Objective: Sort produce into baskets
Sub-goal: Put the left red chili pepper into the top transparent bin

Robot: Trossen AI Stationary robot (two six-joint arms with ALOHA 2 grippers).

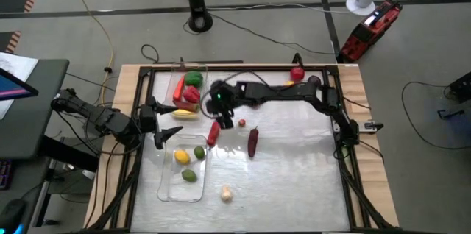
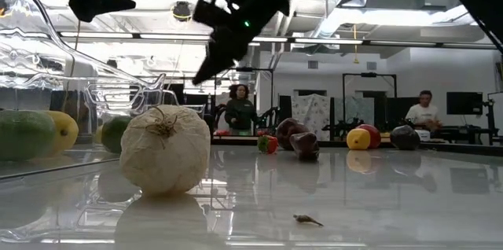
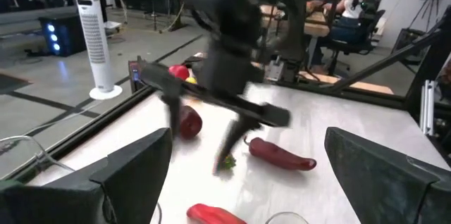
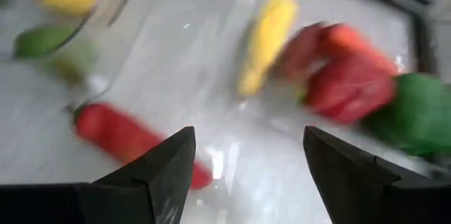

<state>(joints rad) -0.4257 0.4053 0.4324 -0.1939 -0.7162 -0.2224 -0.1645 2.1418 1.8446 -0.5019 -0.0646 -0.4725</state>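
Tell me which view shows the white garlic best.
The low view: the white garlic sits close to the camera, large and unblocked, its papery skin and stem scar clear. The high view shows it only as a small pale piece lying on the table just outside the near basket. Neither wrist view shows it.

In the right wrist view everything past the fingers is smeared: the red pepper [image 4: 130,139], the yellow piece [image 4: 266,41] and the green piece [image 4: 416,115] show only their rough shapes. The near basket [image 2: 47,69] is cut off by the low view's edge.
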